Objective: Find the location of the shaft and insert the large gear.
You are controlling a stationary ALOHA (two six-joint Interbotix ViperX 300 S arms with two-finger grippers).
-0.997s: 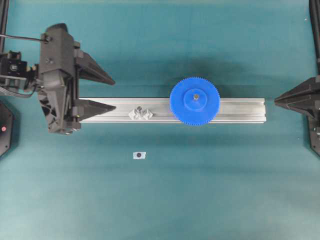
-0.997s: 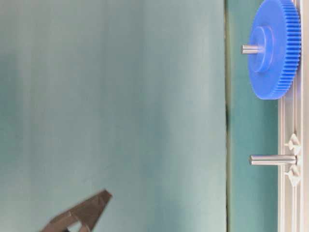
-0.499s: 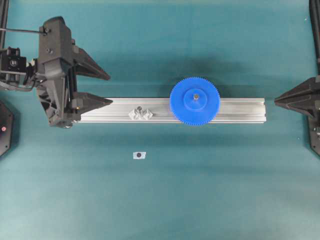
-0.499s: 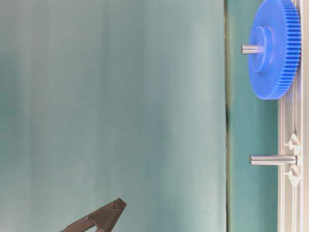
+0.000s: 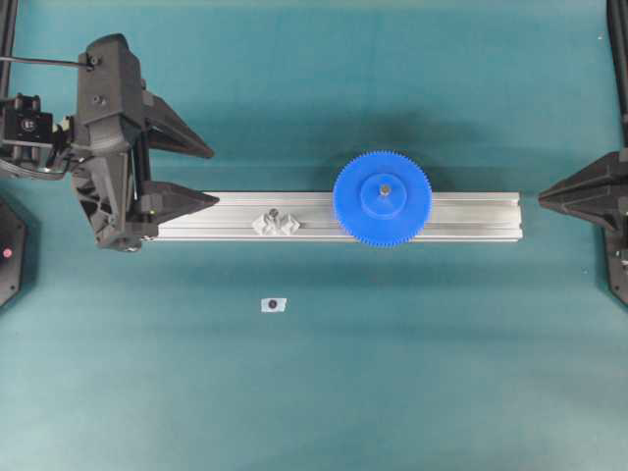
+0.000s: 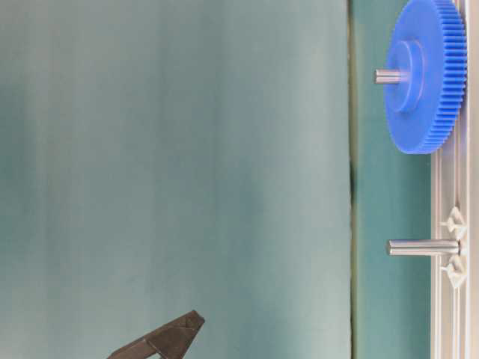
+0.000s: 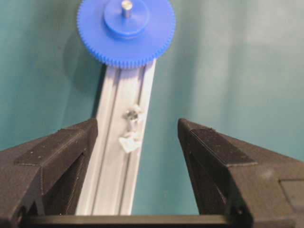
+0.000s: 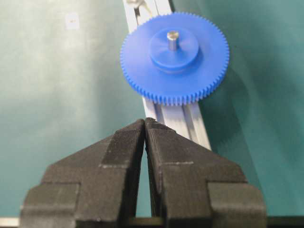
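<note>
Large gear (image 5: pixel 382 198) seated on shaft (image 5: pixel 385 189), left pincer (image 5: pixel 213 178) apart, right pincer (image 5: pixel 540 199) together.

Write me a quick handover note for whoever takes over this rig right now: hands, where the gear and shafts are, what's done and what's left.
Left hand: open, empty, at the left end of the rail.
Right hand: shut, empty, just off the rail's right end.
The large gear sits flat on the rail with a shaft poking up through its hub.
The other shaft stands bare between its two translucent mounts, left of the gear.
A small white tag lies on the mat, off the rail.
Done: the gear looks seated.
Left: apparently nothing but confirming the seating and parking the arms.
</note>
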